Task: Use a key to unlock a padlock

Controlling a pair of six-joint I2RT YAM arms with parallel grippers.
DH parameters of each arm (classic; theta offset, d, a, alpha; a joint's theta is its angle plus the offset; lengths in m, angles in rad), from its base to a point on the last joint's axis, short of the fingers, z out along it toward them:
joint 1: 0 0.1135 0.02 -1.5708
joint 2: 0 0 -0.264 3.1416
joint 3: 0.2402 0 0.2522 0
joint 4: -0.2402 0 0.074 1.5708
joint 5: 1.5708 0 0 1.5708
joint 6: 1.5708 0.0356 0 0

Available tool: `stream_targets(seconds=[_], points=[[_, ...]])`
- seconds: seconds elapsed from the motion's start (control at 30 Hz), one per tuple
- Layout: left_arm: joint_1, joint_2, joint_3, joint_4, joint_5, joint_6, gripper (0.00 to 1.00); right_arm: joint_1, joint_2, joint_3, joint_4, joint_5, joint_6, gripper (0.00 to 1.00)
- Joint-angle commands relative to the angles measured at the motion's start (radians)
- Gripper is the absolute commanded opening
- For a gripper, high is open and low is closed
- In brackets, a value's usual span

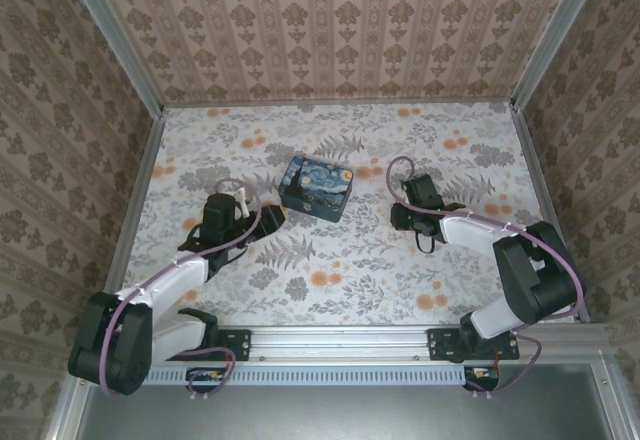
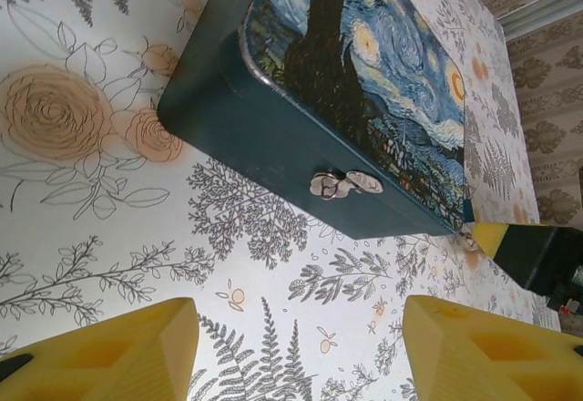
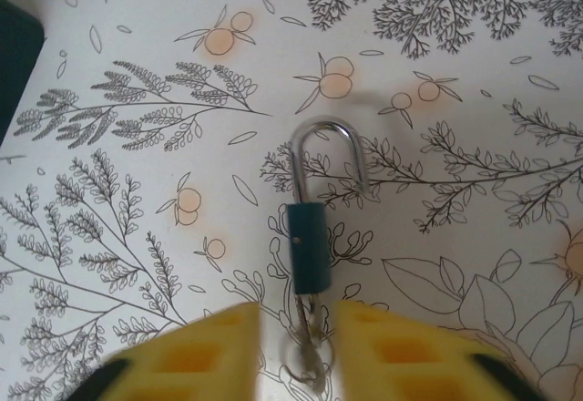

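Note:
The padlock (image 3: pixel 308 246), a small teal body with a silver shackle, lies on the floral tabletop. One shackle leg enters the body; the other ends free beside it. A key (image 3: pixel 306 323) with a ring sticks out of the body's near end. It sits in the narrow gap between the yellow fingers of my right gripper (image 3: pixel 299 351). The fingers stand slightly apart and neither visibly presses the key. My right gripper (image 1: pixel 418 228) is right of the painted box. My left gripper (image 2: pixel 301 346) is partly open over bare table, and in the top view the left gripper (image 1: pixel 268 218) sits left of the box.
The starry-night painted box (image 1: pixel 316 187) stands mid-table between the arms; its side carries a silver clasp (image 2: pixel 344 184). Aluminium rails and patterned walls (image 1: pixel 140 80) bound the table on the left, back and right.

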Motion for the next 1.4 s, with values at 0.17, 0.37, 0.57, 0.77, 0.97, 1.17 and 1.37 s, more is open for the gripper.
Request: stream_targets(seconds=[0.17, 0.37, 0.57, 0.77, 0.97, 1.17, 1.37], points=[[0.006, 0.007, 0.069, -0.089, -0.046, 0.070, 0.84, -0.030, -0.118, 0.043, -0.122, 0.080, 0.017, 0.66], [0.039, 0.007, 0.158, -0.185, -0.130, 0.155, 1.00, -0.065, -0.173, 0.108, -0.170, 0.181, -0.016, 1.00], [0.102, 0.051, 0.298, -0.307, -0.292, 0.295, 1.00, -0.105, -0.161, 0.168, -0.157, 0.349, -0.046, 1.00], [0.170, 0.130, 0.332, -0.254, -0.574, 0.531, 1.00, -0.134, -0.190, -0.016, 0.221, 0.556, -0.161, 1.00], [0.275, 0.246, 0.292, -0.068, -0.682, 0.626, 1.00, -0.177, -0.174, -0.161, 0.542, 0.609, -0.308, 1.00], [0.364, 0.349, 0.200, 0.166, -0.662, 0.645, 1.00, -0.209, -0.083, -0.186, 0.609, 0.583, -0.321, 1.00], [0.373, 0.368, 0.141, 0.340, -0.595, 0.710, 1.00, -0.248, -0.005, -0.220, 0.796, 0.432, -0.333, 1.00]])
